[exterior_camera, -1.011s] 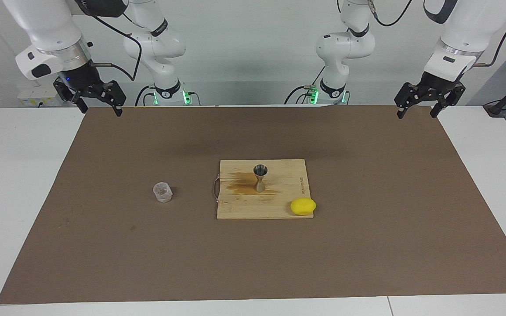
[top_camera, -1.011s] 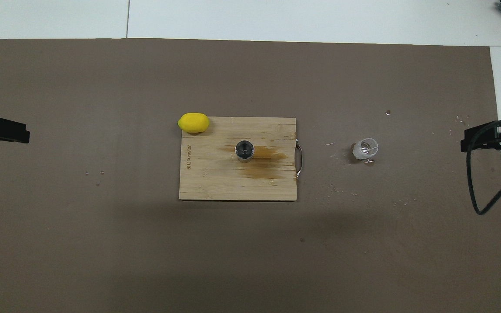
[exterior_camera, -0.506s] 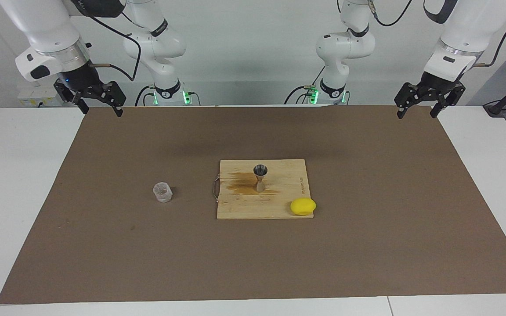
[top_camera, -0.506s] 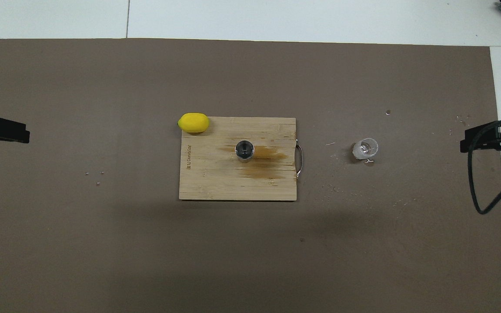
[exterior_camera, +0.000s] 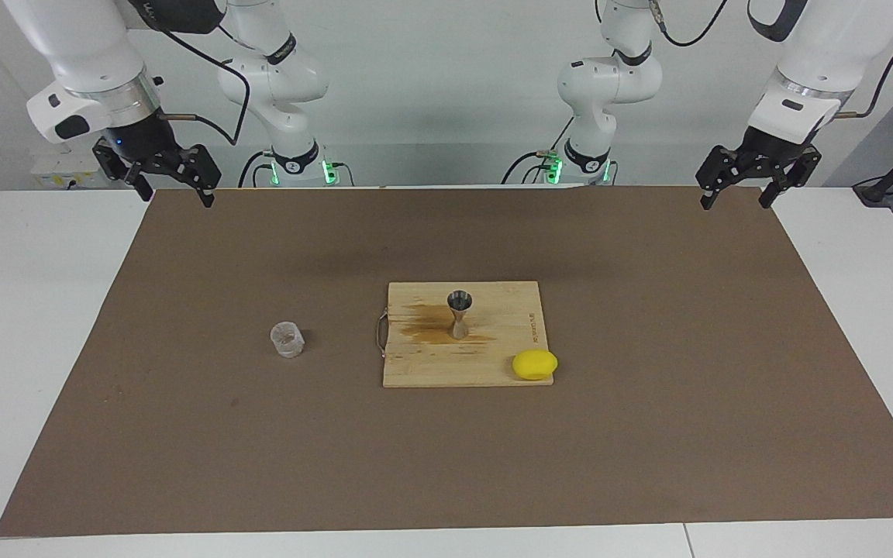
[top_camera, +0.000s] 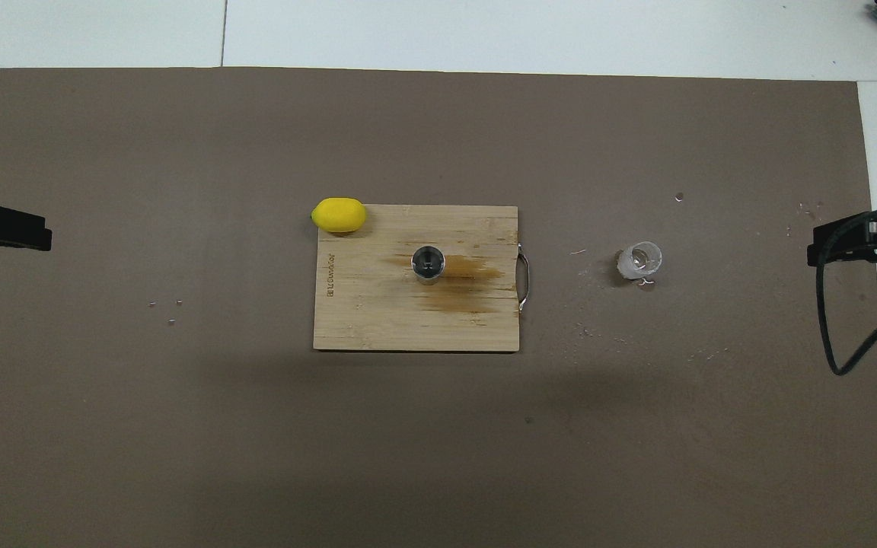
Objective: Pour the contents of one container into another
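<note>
A small clear frosted cup (exterior_camera: 287, 340) (top_camera: 641, 261) stands upright on the brown mat, toward the right arm's end of the table. A metal hourglass jigger (exterior_camera: 459, 313) (top_camera: 428, 264) stands upright on a wooden board (exterior_camera: 493, 364) (top_camera: 377, 320) at mid-table. My right gripper (exterior_camera: 172, 194) hangs open high over the mat's corner by its base, and only its tip (top_camera: 827, 250) shows from overhead. My left gripper (exterior_camera: 736, 198) hangs open over the mat's other corner near the robots, its tip (top_camera: 27, 230) at the overhead view's edge. Neither holds anything.
A yellow lemon (exterior_camera: 535, 364) (top_camera: 339, 214) lies at the board's corner farthest from the robots, toward the left arm's end. The board has a brown stain (top_camera: 469, 283) beside the jigger and a wire handle (top_camera: 524, 283) facing the cup. A black cable (top_camera: 838, 335) loops below the right gripper.
The right gripper has not moved. The left arm, cup and jigger have not moved.
</note>
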Controlling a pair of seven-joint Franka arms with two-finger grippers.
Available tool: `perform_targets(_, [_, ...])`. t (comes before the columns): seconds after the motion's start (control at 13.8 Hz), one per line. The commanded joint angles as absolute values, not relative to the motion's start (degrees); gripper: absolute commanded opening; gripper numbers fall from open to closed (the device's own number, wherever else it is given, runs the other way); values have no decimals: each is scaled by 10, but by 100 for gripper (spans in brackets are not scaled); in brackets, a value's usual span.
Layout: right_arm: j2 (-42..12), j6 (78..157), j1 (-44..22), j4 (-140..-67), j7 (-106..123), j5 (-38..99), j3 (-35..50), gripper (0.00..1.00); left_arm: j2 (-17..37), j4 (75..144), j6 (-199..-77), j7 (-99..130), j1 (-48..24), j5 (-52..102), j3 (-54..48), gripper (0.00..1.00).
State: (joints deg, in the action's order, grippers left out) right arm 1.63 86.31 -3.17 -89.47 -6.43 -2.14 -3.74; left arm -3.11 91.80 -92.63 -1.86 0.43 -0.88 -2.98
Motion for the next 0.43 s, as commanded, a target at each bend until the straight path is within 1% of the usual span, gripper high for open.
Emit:
perform_targets(0.0, [24,869,-31,-906,-55,-19,-36,100,-42,932,-937,-18,6,-4,-29,100])
perform_targets(0.36, [24,872,-31,-906,-56,-19,-36,100,-42,931,-937,-18,6,-3,-29,100])
